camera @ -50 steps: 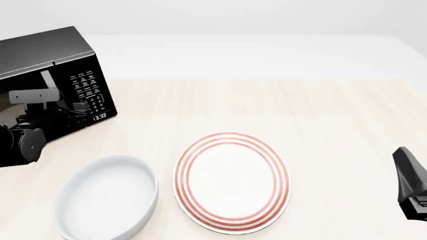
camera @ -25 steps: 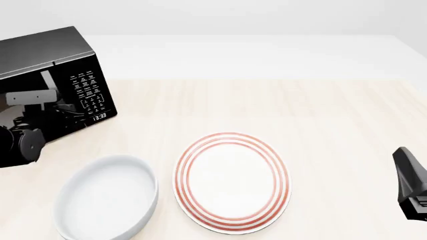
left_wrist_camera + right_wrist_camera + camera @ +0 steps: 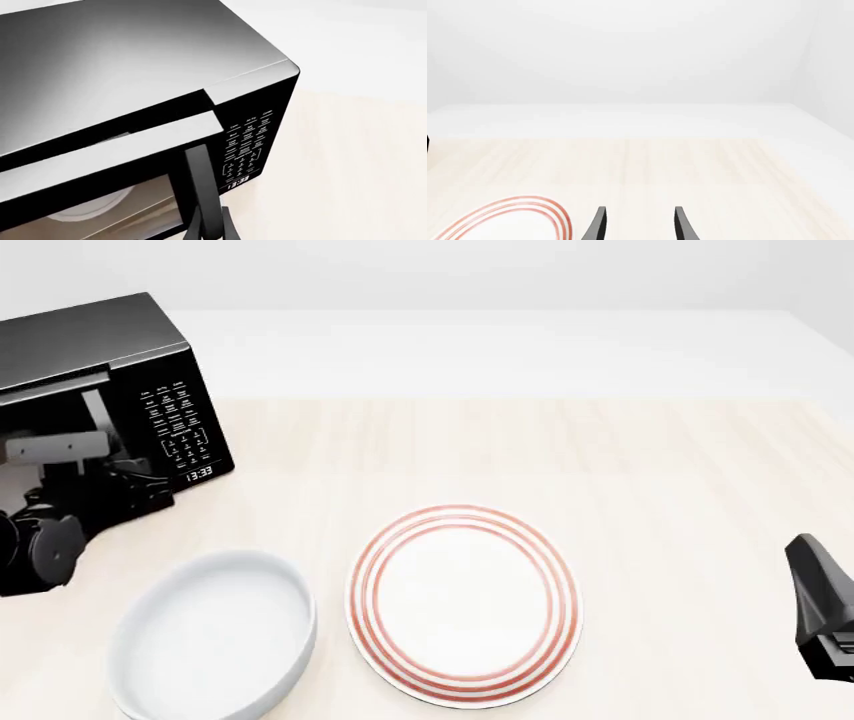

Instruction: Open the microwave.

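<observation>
Front view: the microwave (image 3: 114,370) sits at the worktop's far-left corner, door cracked ajar, keypad face turned toward the striped plate (image 3: 465,600), long axis running leftward. The left gripper (image 3: 208,227) has its jaws clenched on the bar handle (image 3: 198,180); pulling along the door's arc looks wise. The right gripper (image 3: 637,225) idles right of the plate, jaws released.

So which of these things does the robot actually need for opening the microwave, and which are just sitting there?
Needed for the job:
- microwave, door already slightly ajar
- its bar handle
- left tool, at the handle

Just lying about:
- white bowl
- red-ringed plate
- right tool, idle
</observation>
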`<action>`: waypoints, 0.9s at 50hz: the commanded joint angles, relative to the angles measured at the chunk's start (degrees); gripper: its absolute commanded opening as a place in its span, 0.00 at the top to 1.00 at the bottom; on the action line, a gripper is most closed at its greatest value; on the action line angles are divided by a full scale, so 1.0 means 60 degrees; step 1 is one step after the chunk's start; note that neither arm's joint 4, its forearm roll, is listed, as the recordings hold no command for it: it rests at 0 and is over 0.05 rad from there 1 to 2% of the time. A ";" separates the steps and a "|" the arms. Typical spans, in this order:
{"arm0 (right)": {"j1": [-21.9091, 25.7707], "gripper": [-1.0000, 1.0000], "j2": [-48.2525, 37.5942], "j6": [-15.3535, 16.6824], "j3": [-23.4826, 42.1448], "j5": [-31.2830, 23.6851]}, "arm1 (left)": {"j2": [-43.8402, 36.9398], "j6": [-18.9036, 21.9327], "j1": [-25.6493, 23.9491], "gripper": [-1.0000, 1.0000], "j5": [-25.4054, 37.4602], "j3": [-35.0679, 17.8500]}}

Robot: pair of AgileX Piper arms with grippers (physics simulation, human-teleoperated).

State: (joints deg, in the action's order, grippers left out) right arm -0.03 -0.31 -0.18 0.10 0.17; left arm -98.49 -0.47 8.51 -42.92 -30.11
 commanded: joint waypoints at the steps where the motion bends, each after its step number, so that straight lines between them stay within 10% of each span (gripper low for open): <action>1: -0.0001 0.00 0.0000 0.0001 0.0000 0.0000 | 0.0526 -0.0334 -0.0237 1.00 -0.0419 0.0368; 45: 0.0000 0.00 -0.0002 0.0001 0.0000 -0.0001 | 0.1896 -0.0665 -0.0312 1.00 -0.0748 0.1778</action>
State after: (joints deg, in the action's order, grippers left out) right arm -0.03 -0.31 -0.18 0.10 0.17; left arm -90.71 -3.62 7.84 -46.11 -19.00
